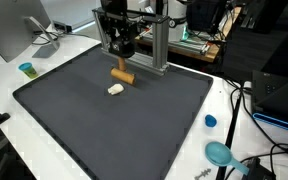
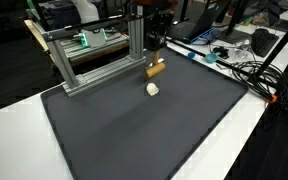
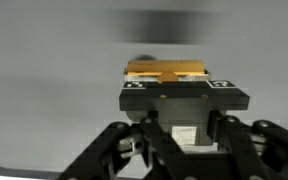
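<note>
**Wooden roller hanging from the gripper over the far part of the mat**

Your gripper [image 1: 121, 58] points straight down, and its jaws are clenched on a black block that carries the upright handle of a tan wooden roller. In the wrist view the roller head lies crosswise beyond the fingertips. Its long axis runs side to side and its right end does not stick out past them. Gripping it by the block probably keeps the piece level and stops it from turning in the jaws.

In both exterior views the roller hangs directly under the hand, over the mat [image 1: 104, 125]. Its underside does not touch the mat.

A white piece [image 1: 115, 89] lies flat on the mat just beside the roller, on the side away from the frame [image 1: 160, 50]. It is apart from the roller and clear of the fingers. An exterior view gives the same order [image 2: 152, 88]: frame, roller, white piece.

A blue cap [image 1: 210, 121] sits off the mat on the table, well apart from the gripper.
</note>
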Tool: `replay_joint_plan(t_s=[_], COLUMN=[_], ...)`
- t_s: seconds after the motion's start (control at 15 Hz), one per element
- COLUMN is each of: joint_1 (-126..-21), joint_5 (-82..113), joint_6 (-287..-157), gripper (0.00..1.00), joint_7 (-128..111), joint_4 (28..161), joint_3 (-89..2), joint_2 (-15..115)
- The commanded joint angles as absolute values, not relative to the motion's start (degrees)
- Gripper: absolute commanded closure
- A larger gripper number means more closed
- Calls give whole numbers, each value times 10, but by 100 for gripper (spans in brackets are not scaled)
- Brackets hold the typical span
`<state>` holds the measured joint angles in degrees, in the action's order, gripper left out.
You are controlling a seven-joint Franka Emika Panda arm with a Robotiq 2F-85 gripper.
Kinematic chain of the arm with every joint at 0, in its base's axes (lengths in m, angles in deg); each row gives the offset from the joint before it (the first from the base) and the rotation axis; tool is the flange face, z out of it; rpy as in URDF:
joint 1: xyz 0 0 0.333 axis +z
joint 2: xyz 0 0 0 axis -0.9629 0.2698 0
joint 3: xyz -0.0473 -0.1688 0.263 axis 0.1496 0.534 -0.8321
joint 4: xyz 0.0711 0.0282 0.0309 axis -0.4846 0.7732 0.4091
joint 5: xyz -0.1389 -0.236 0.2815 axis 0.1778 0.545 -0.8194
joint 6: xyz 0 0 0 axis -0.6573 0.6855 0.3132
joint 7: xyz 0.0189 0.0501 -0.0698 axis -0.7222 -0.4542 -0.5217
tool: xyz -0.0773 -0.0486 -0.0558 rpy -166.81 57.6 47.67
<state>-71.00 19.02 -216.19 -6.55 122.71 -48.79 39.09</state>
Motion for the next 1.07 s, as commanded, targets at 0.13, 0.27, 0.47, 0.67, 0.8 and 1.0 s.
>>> replay_joint_plan(t_s=[0.13, 0.27, 0.47, 0.67, 0.8, 1.0], joint_1=[-726, -732, -739, -742, -740, -737], joint_5=[214, 208, 190, 167, 175, 187], joint_6=[-2243, -2235, -2225, -2236, -2244, -2240], gripper=[78, 78, 78, 78, 78, 78], joint_7=[-36, -30, -44, -68, -57, -48], joint_4=[1225, 1220, 1221, 1224, 1222, 1226], joint_3=[-472, -463, -460, -466, -463, -459], joint_2=[405, 416, 434, 447, 452, 455])
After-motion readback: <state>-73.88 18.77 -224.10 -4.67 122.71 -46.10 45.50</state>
